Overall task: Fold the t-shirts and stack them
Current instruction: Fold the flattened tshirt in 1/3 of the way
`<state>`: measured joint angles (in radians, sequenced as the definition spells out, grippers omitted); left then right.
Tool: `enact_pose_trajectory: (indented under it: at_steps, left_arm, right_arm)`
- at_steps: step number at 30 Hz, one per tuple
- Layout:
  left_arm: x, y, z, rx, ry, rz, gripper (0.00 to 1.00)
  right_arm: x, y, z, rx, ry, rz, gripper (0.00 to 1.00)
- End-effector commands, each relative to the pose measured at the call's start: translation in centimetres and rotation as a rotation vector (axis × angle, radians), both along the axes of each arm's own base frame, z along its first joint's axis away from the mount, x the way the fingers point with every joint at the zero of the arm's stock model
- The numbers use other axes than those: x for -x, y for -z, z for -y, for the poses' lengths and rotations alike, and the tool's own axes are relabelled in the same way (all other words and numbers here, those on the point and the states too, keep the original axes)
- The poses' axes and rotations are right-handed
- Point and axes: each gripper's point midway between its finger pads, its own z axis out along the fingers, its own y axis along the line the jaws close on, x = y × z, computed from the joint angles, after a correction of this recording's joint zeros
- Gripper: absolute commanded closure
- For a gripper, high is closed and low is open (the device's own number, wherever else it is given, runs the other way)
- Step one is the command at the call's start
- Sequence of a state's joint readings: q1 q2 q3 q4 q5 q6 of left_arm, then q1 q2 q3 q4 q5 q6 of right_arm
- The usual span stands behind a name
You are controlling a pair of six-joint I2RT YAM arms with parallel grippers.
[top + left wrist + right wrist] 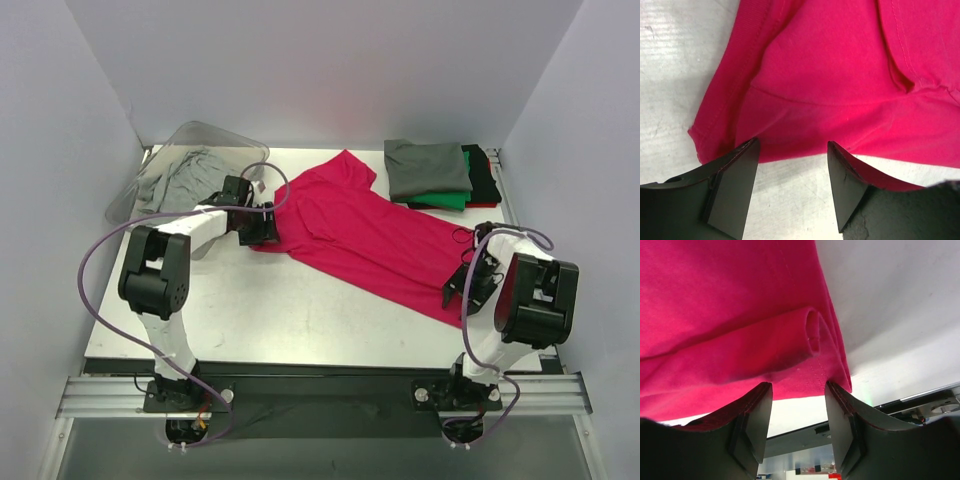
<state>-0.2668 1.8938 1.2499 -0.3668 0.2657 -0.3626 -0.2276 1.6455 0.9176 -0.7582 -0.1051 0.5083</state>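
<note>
Two grippers sit at opposite ends of the magenta-red t-shirt (pixel 370 230), and neither is clamped on it. The left gripper (pixel 792 150) has its jaws parted with bare table between them; its fingers (pixel 737 185) meet the near-left edge of the shirt, where a sleeve hem lies flat, and the cloth only reaches the fingertips. The right gripper (pixel 797 387) also stands with a clear gap between its fingers (pixel 752 420). The shirt's bottom hem crosses just at their tips, and beyond them the cloth is bunched into a small rolled fold.

From above, this shirt lies spread on a slant across the white table (pixel 300 310), collar end towards the far left, hem end at the near right beside the right arm. At the far right corner sits a stack: a dark grey t-shirt (pixel 425 168) on top, a green one (pixel 445 200) under it, with black (pixel 485 170) and red (pixel 482 205) cloth showing at the edges. At the far left a clear plastic bin (pixel 215 135) lies tipped, a light grey t-shirt (pixel 180 180) in it.
</note>
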Motion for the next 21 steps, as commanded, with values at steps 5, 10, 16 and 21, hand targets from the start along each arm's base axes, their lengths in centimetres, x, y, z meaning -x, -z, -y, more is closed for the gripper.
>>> enact_pose_trajectory:
  at_steps: [5,10,16,21]
  left_arm:
    - [-3.2,0.2,-0.2,0.008,-0.048,0.041,0.33]
    - [-3.6,0.4,-1.9,-0.033,-0.062,0.051,0.34]
    - [-5.1,-0.7,-1.8,-0.042,0.007,0.11,0.33]
    - [-5.8,-0.8,-1.0,-0.045,0.078,0.132,0.34]
  right_arm:
    - [2.2,0.9,0.8,0.051,-0.001,-0.117,0.54]
    - [2.6,1.3,1.3,0.071,0.002,-0.15,0.54]
    - [2.9,1.7,2.0,0.099,-0.007,-0.188,0.57]
    - [2.6,1.8,2.3,0.108,0.001,-0.197,0.57]
